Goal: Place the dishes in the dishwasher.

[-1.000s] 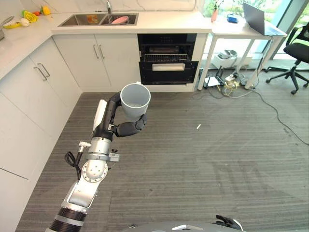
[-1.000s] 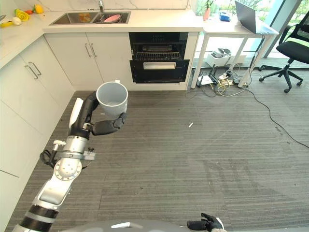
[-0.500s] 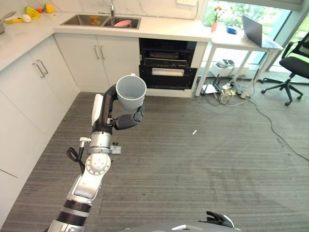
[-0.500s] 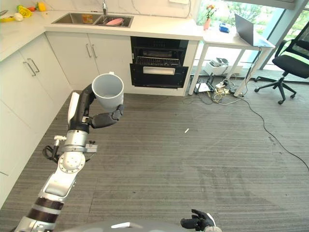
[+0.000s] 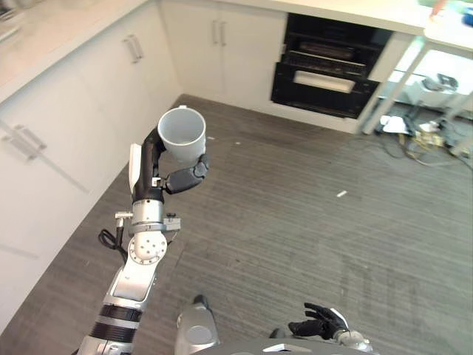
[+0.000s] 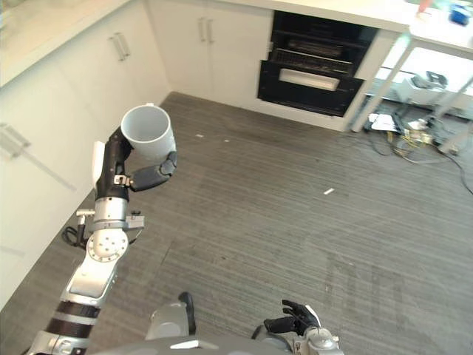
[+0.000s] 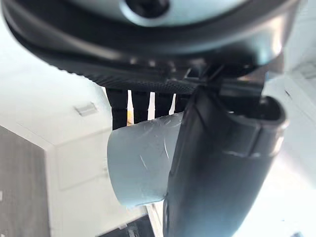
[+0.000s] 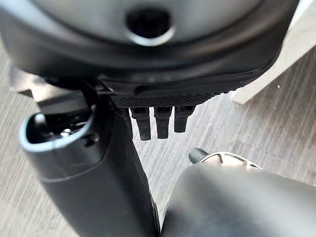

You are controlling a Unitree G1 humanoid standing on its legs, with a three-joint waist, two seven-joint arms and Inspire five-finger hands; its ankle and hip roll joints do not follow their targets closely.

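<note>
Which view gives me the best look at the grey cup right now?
The left eye view: the grey cup shows whole, upright, mouth open and empty, held above the floor in the left hand. The right eye view shows the same. The left wrist view shows its side wall behind the thumb, fingers curled round it.

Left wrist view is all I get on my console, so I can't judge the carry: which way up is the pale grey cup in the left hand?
Observer: The pale grey cup is upright, mouth up, and looks empty inside. The left hand has its fingers curled round it.
Operator: Is the dishwasher anywhere near?
Observer: The black open-fronted dishwasher sits under the white counter across the grey striped floor, well apart from the cup.
Operator: And the right hand?
Observer: The right hand hangs low by the body with relaxed fingers, holding nothing.
</note>
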